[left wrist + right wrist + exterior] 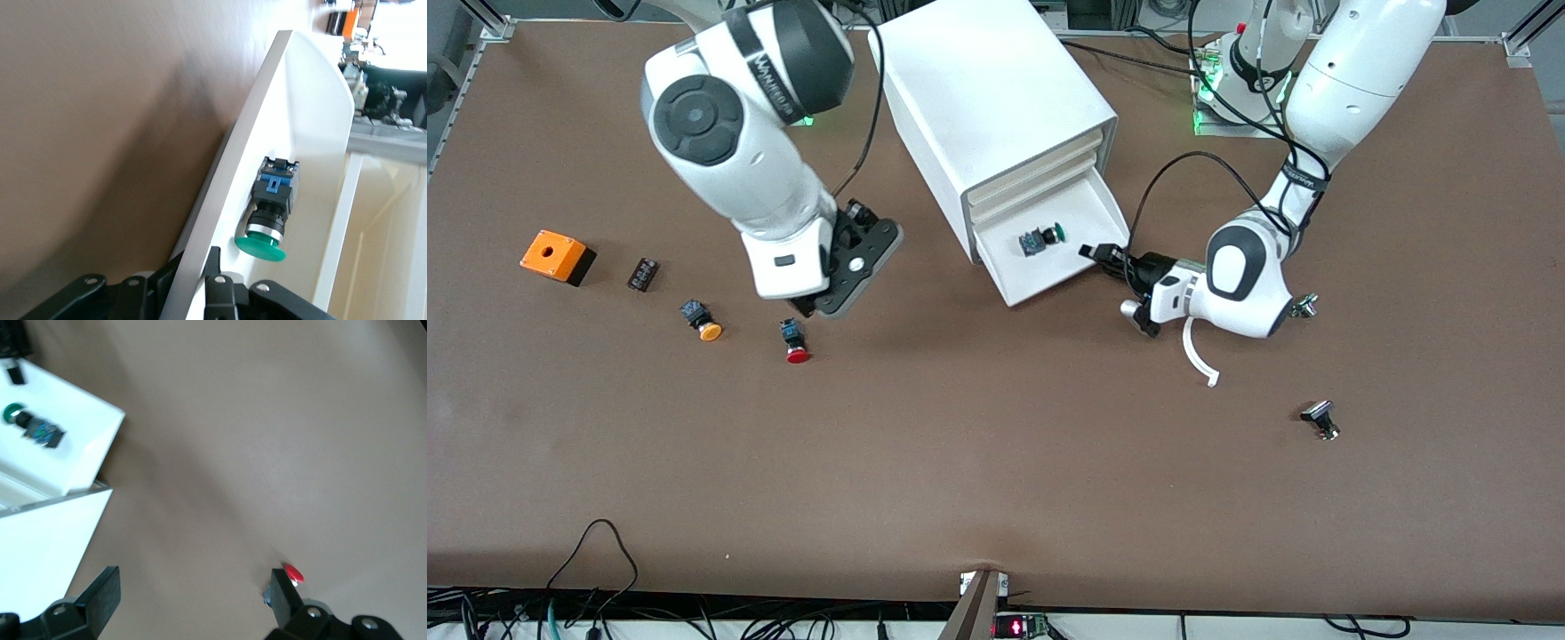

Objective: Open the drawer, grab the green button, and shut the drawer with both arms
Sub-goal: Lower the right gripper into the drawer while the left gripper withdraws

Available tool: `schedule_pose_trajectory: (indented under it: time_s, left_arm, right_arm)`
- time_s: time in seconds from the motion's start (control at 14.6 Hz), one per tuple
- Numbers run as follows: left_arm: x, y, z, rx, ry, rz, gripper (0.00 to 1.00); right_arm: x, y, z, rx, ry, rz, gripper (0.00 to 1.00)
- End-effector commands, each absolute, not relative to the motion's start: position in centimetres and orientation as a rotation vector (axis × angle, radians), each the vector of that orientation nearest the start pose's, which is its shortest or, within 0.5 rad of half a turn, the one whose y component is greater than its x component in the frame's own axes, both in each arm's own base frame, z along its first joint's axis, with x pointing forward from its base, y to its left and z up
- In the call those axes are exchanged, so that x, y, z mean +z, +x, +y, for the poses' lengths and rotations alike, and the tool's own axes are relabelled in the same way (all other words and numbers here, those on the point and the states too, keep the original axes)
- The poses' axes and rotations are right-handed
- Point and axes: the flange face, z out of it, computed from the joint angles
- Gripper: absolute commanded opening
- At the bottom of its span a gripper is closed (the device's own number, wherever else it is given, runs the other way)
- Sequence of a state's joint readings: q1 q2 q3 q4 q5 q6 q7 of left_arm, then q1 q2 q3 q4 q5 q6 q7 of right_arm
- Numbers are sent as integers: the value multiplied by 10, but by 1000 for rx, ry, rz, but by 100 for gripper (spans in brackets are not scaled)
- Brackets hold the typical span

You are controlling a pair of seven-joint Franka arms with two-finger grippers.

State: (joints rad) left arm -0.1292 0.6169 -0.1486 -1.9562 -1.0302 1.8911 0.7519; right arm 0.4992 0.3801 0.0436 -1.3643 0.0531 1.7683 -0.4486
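The front view is bright and clear, with even light from above. The brown surface [996, 462] looks smooth, and small soft shadows sit under the arms and beside the white cabinet [996, 116]. A green light glows at the left arm's base. In the left wrist view, the surface is blurry and a wide dark shadow lies on it beside the drawer [267, 167]. One corner of that view is washed out with white glare. The right wrist view is soft and a bit pale.
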Motion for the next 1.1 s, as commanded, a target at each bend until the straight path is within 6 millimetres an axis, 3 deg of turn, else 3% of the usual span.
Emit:
schedule_pose_trajectory:
  time_s: [0.0, 0.07, 0.21, 0.27, 0.34, 0.41, 0.55, 0.69, 0.82, 1.03]
  left_arm:
    - [147, 546, -200, -355, 2169, -254, 17]
    - [147, 546, -199, -354, 2168, -251, 17]
    - [148, 546, -199, -350, 2167, -254, 34]
    - [151, 547, -199, -345, 2167, -253, 56]
    - [152, 548, -198, -348, 2169, -240, 87]
    - [154, 550, -194, -335, 2168, -245, 100]
    - [162, 555, -188, -312, 2170, -240, 100]
    - [182, 564, -177, -270, 2179, -234, 100]
    - [214, 575, -151, -220, 2248, -308, 100]
    - [266, 589, -105, -172, 2376, -313, 100]
  right_arm:
    - [513, 567, 378, -86, -2678, -1550, 100]
    - [511, 562, 388, -98, -2676, -1595, 100]
    - [506, 553, 408, -117, -2651, -1662, 100]
    - [503, 550, 416, -132, -2628, -1699, 100]
    - [501, 548, 421, -134, -2608, -1729, 100]
    - [494, 548, 424, -125, -2584, -1764, 100]
    - [480, 544, 436, -103, -2513, -1865, 100]
    - [472, 523, 466, -96, -2400, -2002, 100]
    - [466, 481, 512, -85, -2332, -2129, 100]
    - [462, 460, 536, -106, -2306, -2284, 100]
